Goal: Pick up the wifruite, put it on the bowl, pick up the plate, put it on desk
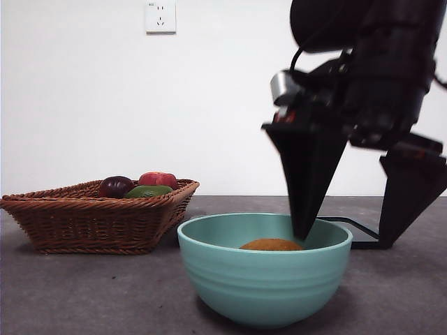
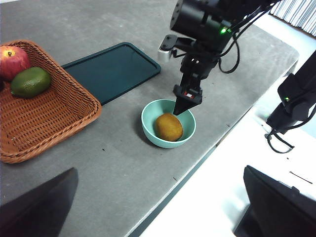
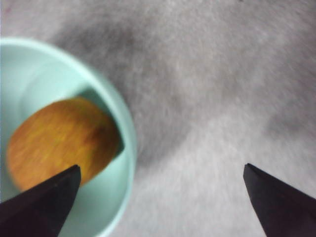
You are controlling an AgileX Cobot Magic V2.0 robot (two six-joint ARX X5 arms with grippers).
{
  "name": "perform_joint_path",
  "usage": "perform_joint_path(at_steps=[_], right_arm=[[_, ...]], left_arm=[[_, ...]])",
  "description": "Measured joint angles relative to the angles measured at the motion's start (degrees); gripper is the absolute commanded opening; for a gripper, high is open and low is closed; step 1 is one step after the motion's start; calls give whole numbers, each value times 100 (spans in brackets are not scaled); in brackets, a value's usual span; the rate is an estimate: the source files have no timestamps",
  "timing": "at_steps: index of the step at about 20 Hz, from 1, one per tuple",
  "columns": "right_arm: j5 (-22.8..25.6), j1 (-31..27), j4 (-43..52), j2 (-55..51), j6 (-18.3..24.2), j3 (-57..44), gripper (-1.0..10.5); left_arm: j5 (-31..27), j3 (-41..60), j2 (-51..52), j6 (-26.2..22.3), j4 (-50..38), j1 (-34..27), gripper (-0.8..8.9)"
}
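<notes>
Wifruite (image 1: 271,245) lies inside the mint-green bowl (image 1: 264,279) in the front view, only its orange-brown top showing above the rim. The right hand (image 1: 356,234) hangs over the bowl's right side with its jaws spread wide, one tip dipping inside the rim beside the fruit, the other outside the bowl; it holds nothing. A wicker basket (image 1: 91,220) with more fruit stands well apart from the bowl on the grey table (image 1: 84,293).

From the left wrist, the wifruite (image 2: 169,127) rests on the bowl's (image 2: 148,123) floor, with a dark green tray (image 2: 111,69) lying flat near the bowl. The left hand (image 2: 163,207) waits far from the bowl, jaws wide apart and empty.

In the right wrist view, the wifruite (image 3: 61,143) lies just beside one jaw tip. It looks light, firm and smooth enough to roll. The tray is probably stiff and thin, best pinched at its raised edge.
</notes>
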State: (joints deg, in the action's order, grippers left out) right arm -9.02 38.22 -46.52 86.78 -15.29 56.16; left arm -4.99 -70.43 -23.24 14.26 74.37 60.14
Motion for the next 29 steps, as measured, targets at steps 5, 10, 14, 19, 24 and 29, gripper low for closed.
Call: perform_joint_path(at_steps=[5,10,14,19,24,29], right_arm=[[-7,4,52,396,-11,4,262],[-186,109,133,396,-20,4,5],[-188,166,133,393,-31,101,5],[-122,59,-514,417,-105,990,5],[31,-452,-1220,1080,11,2385,5],[31,-1073,-1624,2133,289,4046,5]], left_arm=[[-2,0,0,0,0,0,625],[-2,0,0,0,0,0,625],[-2,0,0,0,0,0,625],[-2,0,0,-11,-4,0,625],[-2,0,0,-98,-2,0,625],[-2,0,0,-131,0,0,625]])
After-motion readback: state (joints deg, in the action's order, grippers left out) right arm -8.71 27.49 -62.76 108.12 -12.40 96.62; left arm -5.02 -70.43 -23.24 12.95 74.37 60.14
